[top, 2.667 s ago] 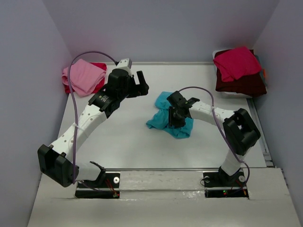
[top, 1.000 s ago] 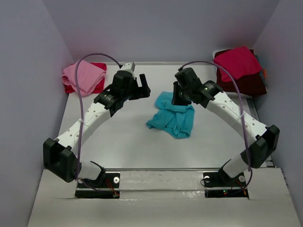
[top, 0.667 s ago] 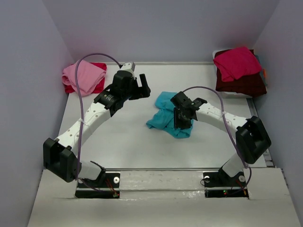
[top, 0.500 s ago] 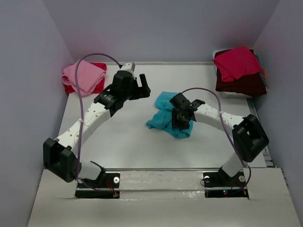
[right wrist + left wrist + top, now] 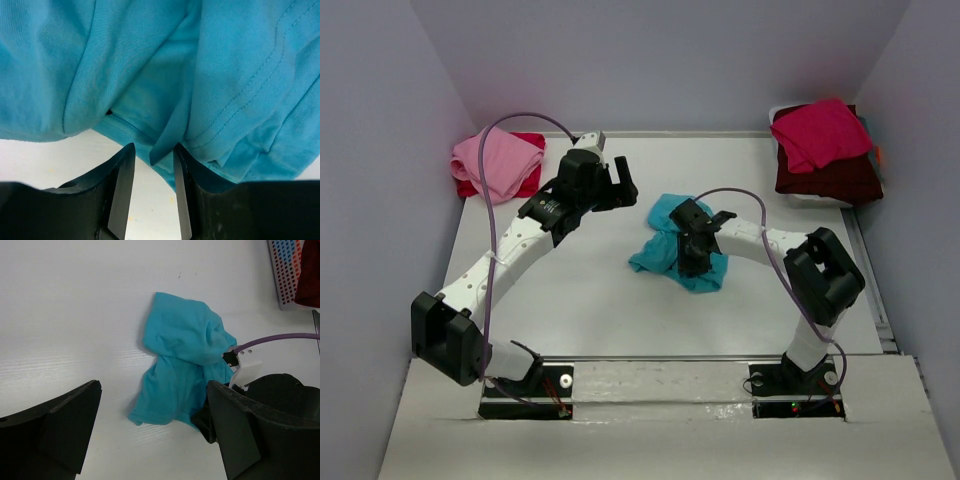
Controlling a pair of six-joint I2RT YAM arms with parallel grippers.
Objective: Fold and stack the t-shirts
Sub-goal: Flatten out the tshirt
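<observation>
A crumpled turquoise t-shirt (image 5: 660, 256) lies mid-table. My right gripper (image 5: 693, 260) is down on its near right part. In the right wrist view the gripper (image 5: 153, 152) stands open, and a loose fold of the turquoise cloth (image 5: 240, 75) hangs between the fingertips, against the right finger (image 5: 181, 165) and not pinched. My left gripper (image 5: 618, 176) hovers wide open to the back left of the shirt, holding nothing. Its wrist view looks down on the shirt (image 5: 180, 340) between the spread fingers (image 5: 65, 415).
A pink t-shirt (image 5: 498, 160) lies on a red one (image 5: 529, 140) at the back left corner. At the back right, a crimson t-shirt (image 5: 820, 130) tops a dark maroon one (image 5: 832, 178) on a white bin (image 5: 798, 201).
The right arm has swung back from the shirt's far edge and dropped onto its near right part, bunching the cloth. The left arm has stayed still.
</observation>
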